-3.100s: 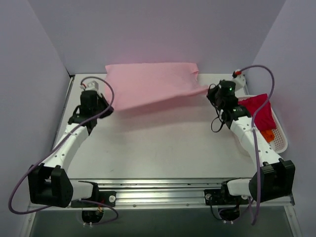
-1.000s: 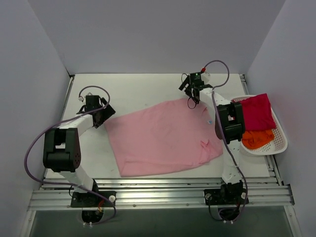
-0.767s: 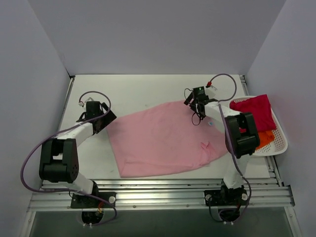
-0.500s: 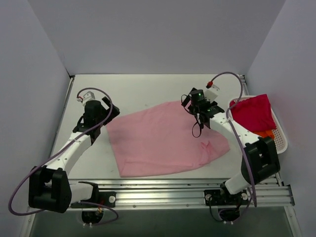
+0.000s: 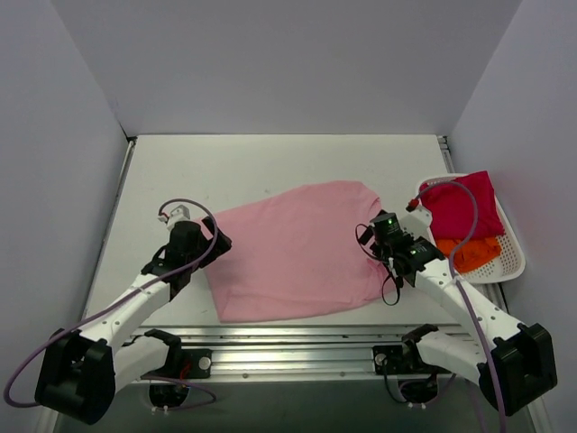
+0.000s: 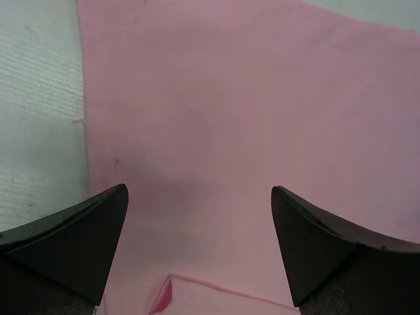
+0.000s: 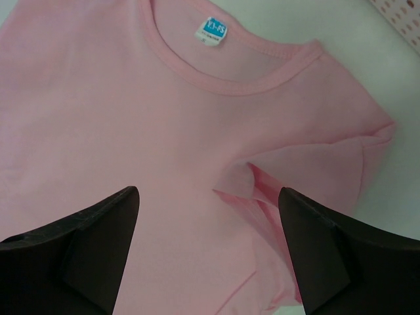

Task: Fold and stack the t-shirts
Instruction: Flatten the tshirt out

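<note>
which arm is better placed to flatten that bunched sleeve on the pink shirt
Probably right. The right fingers, open, hover by the collar, with the bunched sleeve just ahead in that wrist view. The left fingers sit at the pink shirt's opposite edge, over plain cloth.

White counter (image 5: 234, 167), matte, lit from above. White perforated plastic basket (image 5: 515, 262) at right edge of counter, close against side wall. Aluminium rail (image 5: 297, 346) along near edge. Plain lilac-grey walls (image 5: 288, 63) on three sides.
</note>
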Motion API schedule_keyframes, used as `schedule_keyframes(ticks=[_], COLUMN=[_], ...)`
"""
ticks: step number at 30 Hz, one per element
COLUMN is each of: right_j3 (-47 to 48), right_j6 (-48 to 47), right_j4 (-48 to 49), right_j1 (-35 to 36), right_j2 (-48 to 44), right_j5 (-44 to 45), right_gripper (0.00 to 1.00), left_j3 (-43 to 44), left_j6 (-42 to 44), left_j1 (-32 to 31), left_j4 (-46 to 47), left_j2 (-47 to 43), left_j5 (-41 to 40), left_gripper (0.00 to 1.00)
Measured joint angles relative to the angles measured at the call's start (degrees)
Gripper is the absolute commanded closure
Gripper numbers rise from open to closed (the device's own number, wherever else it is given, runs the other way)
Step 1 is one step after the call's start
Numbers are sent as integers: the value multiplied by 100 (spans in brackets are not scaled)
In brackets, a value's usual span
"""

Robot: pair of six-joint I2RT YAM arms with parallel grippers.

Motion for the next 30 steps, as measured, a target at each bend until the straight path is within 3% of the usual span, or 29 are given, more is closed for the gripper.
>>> schedule_keyframes(ticks=[15,18,21,22,27,28,30], right_j3=[-542,-542,-544,-551,-638,-662,-739], right_j6=[267,258,214,199,72,44,-31], right_j4=[481,592,719,758,1005,1051,1174], right_j1=[-11,-76,-188,-214,-387,-435,-557], right_j2=[874,957,1054,1084,1276,1335,1434], right_j5=[-553,-557,-544,-538,-575,-599,-693], right_gripper=[22,27,42,56,75,85,93], left_j3=[-363,-363,-363,-363,-363,-363,-363], left_j6=[-175,-179,-199,-212,-258,-275,-295], left_j1=[-553,-656,-826,-874,-1069,-1119,-1244], left_j4=[-52,-105,-195,-216,-352,-391,-466], left_j2=[-153,-192,-262,-267,-216,-214,-216], left_j5=[31,50,39,39,44,39,39], left_gripper=[0,0,0,0,0,0,0])
